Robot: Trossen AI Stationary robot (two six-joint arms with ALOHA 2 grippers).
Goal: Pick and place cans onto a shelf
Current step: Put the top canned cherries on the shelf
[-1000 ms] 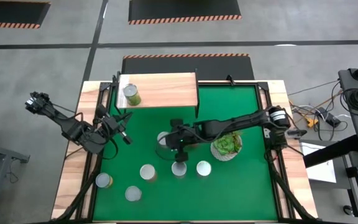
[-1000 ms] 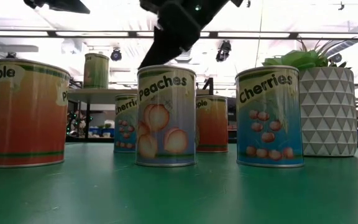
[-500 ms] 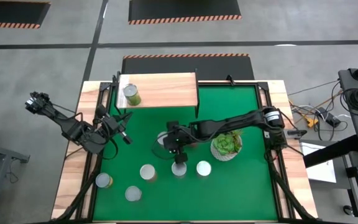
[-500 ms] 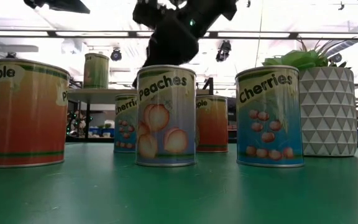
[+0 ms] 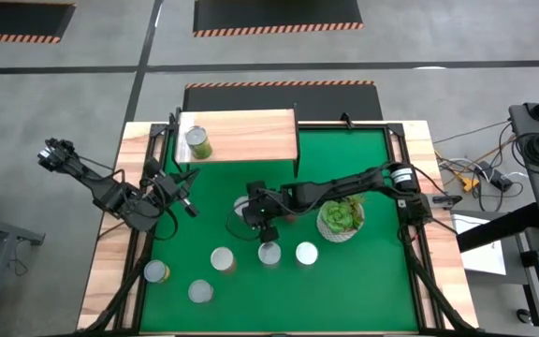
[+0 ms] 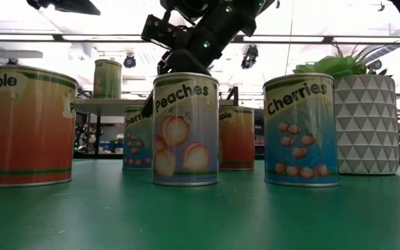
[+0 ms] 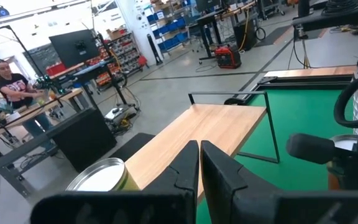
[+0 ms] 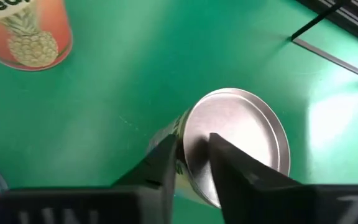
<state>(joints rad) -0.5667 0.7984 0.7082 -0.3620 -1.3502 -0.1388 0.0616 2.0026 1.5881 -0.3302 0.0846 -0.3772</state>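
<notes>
Several cans stand upright on the green mat (image 5: 344,281). One green-labelled can (image 5: 197,142) stands on the light-wood shelf (image 5: 251,136) at the far left. My right gripper (image 5: 254,213) slants down onto a cherries can (image 8: 238,140) in the middle of the mat, behind the Peaches can (image 6: 186,128), and is shut on its rim. The fingers (image 6: 151,104) reach its top. My left gripper (image 7: 199,168) waits shut at the table's left edge, level, pointing toward the shelf. My right gripper has the cherries can's top rim (image 8: 184,134) between its two fingers, one finger (image 8: 163,162) outside on the wall and one (image 8: 232,165) over the silvery lid. The fingers slant down from the table's right. The can stands with its base on the mat.
A white pot with a green plant (image 5: 342,217) stands just in front of my right arm. A row of cans (image 5: 269,253) stands nearer the front edge, two more (image 5: 156,271) at the near left. Behind the shelf, a person (image 7: 14,87) stands at a bench.
My right gripper has come down and gone a little toward the table's left, onto the top of the cherries can behind the Peaches can. That can has shifted slightly to the left on the mat.
</notes>
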